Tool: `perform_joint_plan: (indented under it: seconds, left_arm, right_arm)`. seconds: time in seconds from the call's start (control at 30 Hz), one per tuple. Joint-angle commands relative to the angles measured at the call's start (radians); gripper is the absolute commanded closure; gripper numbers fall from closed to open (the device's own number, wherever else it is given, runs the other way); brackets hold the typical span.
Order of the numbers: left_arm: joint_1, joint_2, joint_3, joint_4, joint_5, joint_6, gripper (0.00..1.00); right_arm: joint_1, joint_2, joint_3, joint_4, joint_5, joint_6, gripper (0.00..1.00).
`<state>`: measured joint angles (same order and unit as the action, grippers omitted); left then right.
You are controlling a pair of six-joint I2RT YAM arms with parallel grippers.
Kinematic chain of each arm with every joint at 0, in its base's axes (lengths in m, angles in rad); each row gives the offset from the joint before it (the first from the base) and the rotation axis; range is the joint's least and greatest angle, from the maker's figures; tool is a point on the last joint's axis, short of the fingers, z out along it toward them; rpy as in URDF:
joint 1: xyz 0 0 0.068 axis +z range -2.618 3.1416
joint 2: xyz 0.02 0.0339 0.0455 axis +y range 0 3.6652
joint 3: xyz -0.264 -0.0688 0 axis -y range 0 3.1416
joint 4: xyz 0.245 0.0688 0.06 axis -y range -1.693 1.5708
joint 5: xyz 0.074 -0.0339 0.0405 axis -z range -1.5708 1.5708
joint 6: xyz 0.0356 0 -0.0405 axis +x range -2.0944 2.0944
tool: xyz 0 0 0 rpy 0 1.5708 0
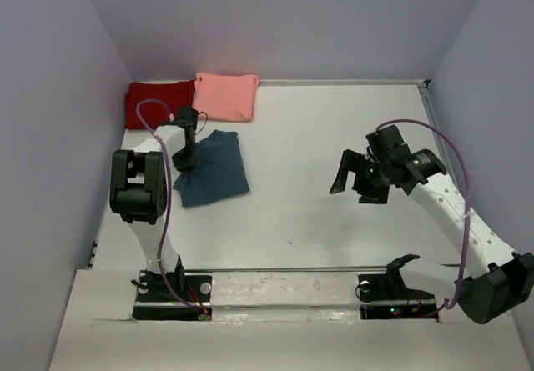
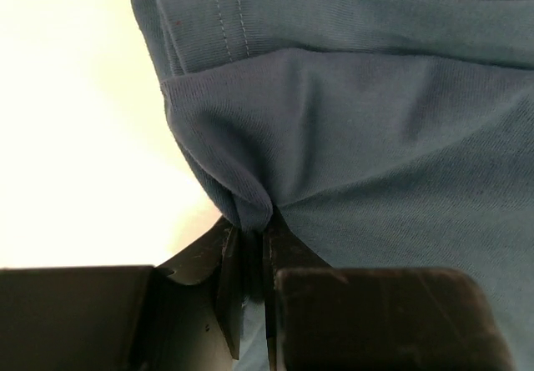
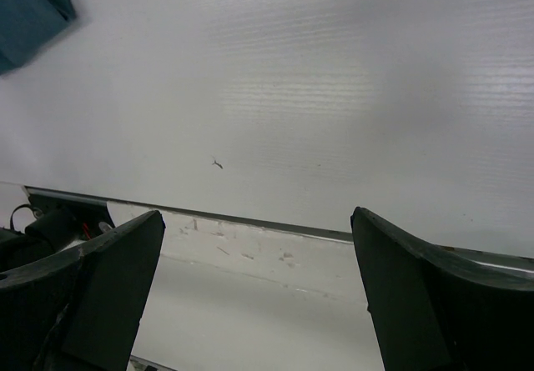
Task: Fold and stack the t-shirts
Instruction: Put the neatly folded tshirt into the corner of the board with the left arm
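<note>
Left wrist view has the left gripper (image 2: pixel 250 236) pinched shut on a small bunched fold of the teal tee (image 2: pixel 375 137), with the rest of the cloth fanning out ahead of the fingers. From above, the folded tee lies on the table (image 1: pixel 350 121) directly under that hand, and the red tee (image 1: pixel 153 108) and pink tee (image 1: pixel 227 96) sit just beyond it. The right gripper (image 1: pixel 357 181) hangs wide open and empty, well apart from any cloth. The bite looks thin, so I judge a lift could pull up only the top layer and spill the fold open, or the cotton could slip free. How many layers sit between the jaws is hidden. The arm covers the teal tee's edge nearest the hand, and whether pink overlaps red is hard to tell.
</note>
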<state>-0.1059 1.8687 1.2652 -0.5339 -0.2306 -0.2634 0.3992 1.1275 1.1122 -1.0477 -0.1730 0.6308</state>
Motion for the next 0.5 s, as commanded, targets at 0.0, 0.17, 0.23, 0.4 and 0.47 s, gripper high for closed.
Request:
perform_joint_plan:
  seconds: [0.0,0.17,0.23,0.4,0.47]
  left_arm:
    - [0.046,-0.031,0.057,-0.093,-0.226,0.020,1.00]
    - [0.078,0.010,0.112,-0.126,-0.355,0.016,1.00]
    - [0.084,0.030,0.160,-0.143,-0.413,0.016,1.00]
    - [0.095,0.128,0.310,-0.192,-0.548,0.033,1.00]
    - [0.130,0.147,0.330,-0.196,-0.562,0.036,1.00]
  right_arm:
    - [0.000,0.012,0.066,0.008,-0.023,-0.045,0.00]
    - [0.000,0.026,0.115,-0.014,-0.037,-0.057,0.00]
    - [0.000,0.040,0.141,-0.024,-0.049,-0.068,0.00]
    - [0.000,0.077,0.189,-0.044,-0.069,-0.095,0.00]
    - [0.000,0.089,0.201,-0.051,-0.072,-0.109,0.00]
